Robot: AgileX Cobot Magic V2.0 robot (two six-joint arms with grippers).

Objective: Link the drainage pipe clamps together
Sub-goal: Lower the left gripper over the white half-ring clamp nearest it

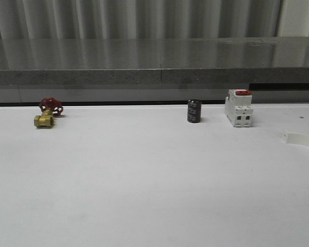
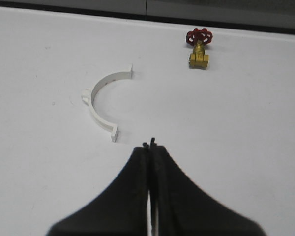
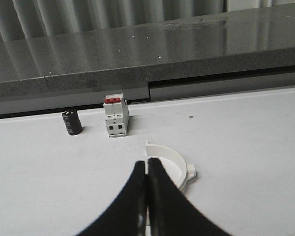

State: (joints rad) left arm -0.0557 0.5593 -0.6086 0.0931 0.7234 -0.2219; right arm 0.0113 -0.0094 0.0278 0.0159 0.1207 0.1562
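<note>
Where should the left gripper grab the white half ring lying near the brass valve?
Probably mid-arc on the clamp half, coming straight down, jaws straddling the thin band. It lies flat with its open side toward the brass valve; avoid the small lug. The left gripper is shut, so open first.

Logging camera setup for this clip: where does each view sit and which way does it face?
Front view: looks forward over the white table at the valve, capacitor and breaker.
Left wrist view: on the left arm, over the shut left hand, facing one clamp half; shares the valve with the front view.
Right wrist view: over the shut right hand, facing the other clamp half.
</note>
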